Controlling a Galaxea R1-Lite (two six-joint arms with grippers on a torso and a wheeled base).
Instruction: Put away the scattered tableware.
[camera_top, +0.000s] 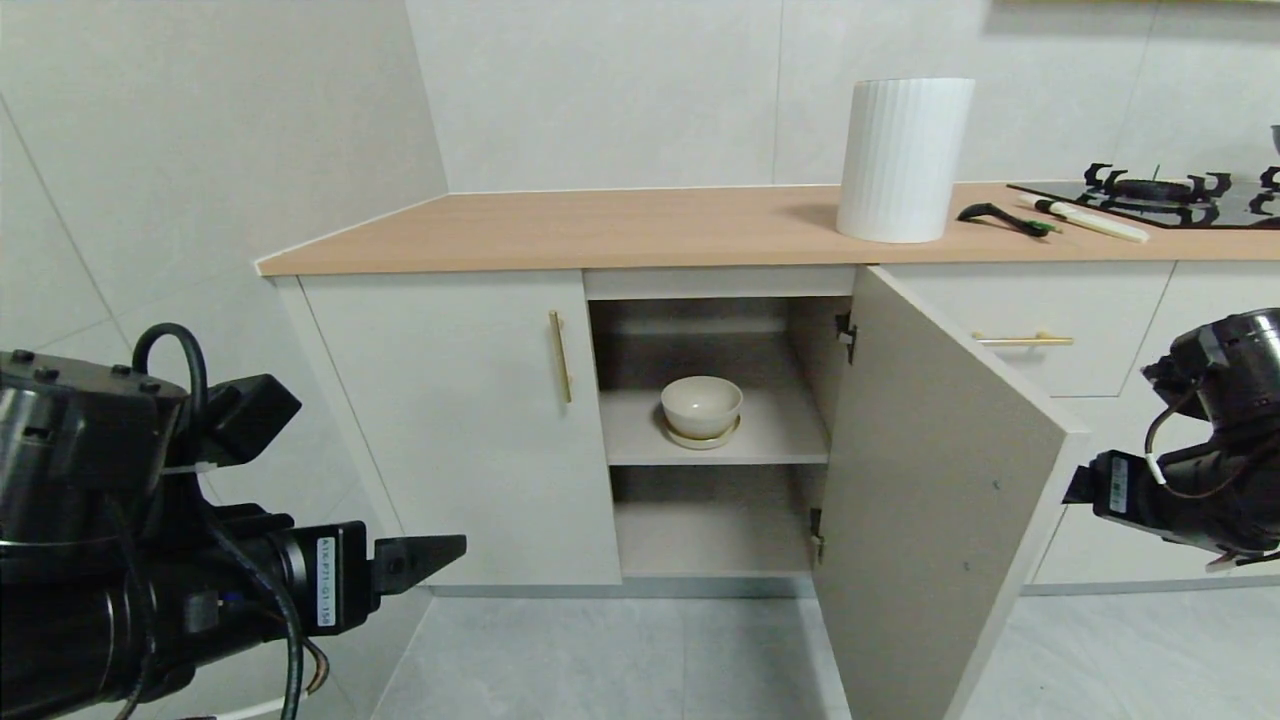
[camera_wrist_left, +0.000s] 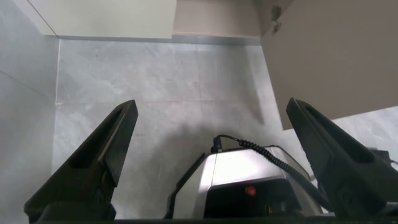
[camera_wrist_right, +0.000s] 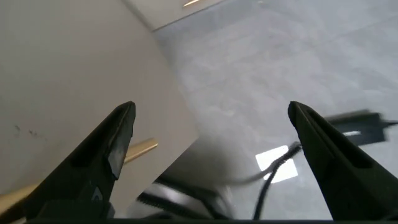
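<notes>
With left gripper (camera_wrist_left: 211, 127) and right gripper (camera_wrist_right: 211, 134) gaping empty, the mid-frame bowl (camera_top: 701, 405) is looking brittle, probably best pinched at the rim

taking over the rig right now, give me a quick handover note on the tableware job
Left gripper: open, empty, low over the floor in front of the cabinet.
Right gripper: open, empty, at the outer side of the open cabinet door.
Things: the bowl sits on a small plate on the upper shelf inside the cabinet.
Done: bowl and plate look put away.
Left: a dark-handled tool and a white-handled tool lie on the countertop near the hob; stow them if they count. The door probably needs closing.
</notes>
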